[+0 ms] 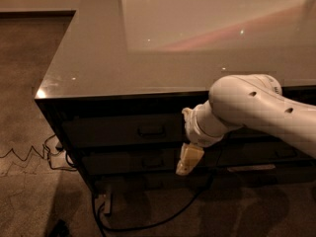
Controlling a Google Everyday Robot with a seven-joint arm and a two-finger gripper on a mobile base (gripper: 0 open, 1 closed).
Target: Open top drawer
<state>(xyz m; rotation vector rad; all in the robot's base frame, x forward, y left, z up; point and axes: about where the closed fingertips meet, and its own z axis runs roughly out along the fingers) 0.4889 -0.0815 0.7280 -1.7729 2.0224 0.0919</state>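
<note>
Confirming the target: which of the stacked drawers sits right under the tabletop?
The top drawer, whose handle shows up-left of the gripper; the lower drawers lie beneath it.

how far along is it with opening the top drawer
Nothing looks done: the top drawer sits closed, flush with the drawer front below. In hand: the gripper hangs below and to the right of the top drawer's handle, not touching it. Left: reach the handle, grip, pull.
</note>
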